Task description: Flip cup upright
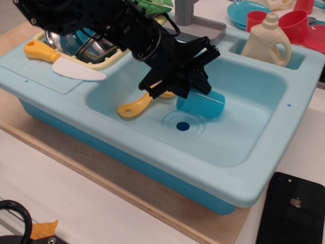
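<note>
Centrally, the black gripper (pixel 190 84) clamps its fingers on the cup (pixel 203 102), a smooth teal-blue plastic tumbler, slightly tapered and darker than the sink around it. The cup lies tilted on its side inside the basin, its closed base pointing toward the right edge of the tabletop; whether it touches the basin floor cannot be told. Just below it sits the round dark drain (pixel 183 126), ringed by shallow moulded circles.

The sink (pixel 254 168) is pale blue matte plastic with rounded corners and a broad flat rim. A yellow plastic utensil (pixel 133 107) rests on the basin's left slope, its upper end hidden beneath the gripper. On the left drainboard lies a toy knife (pixel 66 63) with a yellow handle and white blade. Behind it, a cream rack (pixel 109 57) holds shiny steel bowls (pixel 94 44). A grey faucet base (pixel 203 28) stands at the sink's far rim.

A small recess at the far right corner holds a cream detergent bottle (pixel 266 40) with a moulded handle. Red cups (pixel 294 23) and a teal plate (pixel 241 10) stand beyond it. A glossy black phone (pixel 294 208) lies at the near right corner.

Open basin floor extends to the right of and in front of the cup.
</note>
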Available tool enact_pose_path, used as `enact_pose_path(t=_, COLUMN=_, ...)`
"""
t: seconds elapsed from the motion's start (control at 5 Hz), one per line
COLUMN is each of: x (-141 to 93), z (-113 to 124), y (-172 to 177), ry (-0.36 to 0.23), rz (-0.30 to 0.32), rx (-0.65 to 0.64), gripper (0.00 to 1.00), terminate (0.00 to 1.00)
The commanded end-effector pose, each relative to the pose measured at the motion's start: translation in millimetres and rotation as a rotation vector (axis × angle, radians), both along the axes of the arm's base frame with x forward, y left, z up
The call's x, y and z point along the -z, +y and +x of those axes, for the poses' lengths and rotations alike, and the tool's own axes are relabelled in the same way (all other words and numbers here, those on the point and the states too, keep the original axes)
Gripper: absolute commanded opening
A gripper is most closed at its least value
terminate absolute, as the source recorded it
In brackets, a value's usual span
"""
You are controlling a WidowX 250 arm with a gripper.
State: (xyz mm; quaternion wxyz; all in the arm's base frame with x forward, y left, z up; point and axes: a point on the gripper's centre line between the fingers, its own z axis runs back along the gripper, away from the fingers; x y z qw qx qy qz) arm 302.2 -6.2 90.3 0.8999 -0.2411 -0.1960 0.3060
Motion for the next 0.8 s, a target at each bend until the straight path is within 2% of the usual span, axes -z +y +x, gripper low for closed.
enact_pose_path(t=0.0, x=-30.4, z=5.9, y=1.7, ry=0.092, rz=0.287, rx=0.089, gripper=0.0, terminate=0.0)
enact_pose_path(t=0.2, x=-39.6, z=7.6, y=0.5, ry=0.194, rz=0.423, rx=0.13, gripper=0.0, terminate=0.0)
enact_pose_path(t=0.4, x=-40.2, z=6.5, y=1.4, ry=0.244, rz=0.502, rx=0.148, gripper=0.0, terminate=0.0)
enact_pose_path(t=0.6, x=-31.0, z=2.1, y=4.6, ry=0.299, rz=0.483, rx=0.131, gripper=0.0, terminate=0.0)
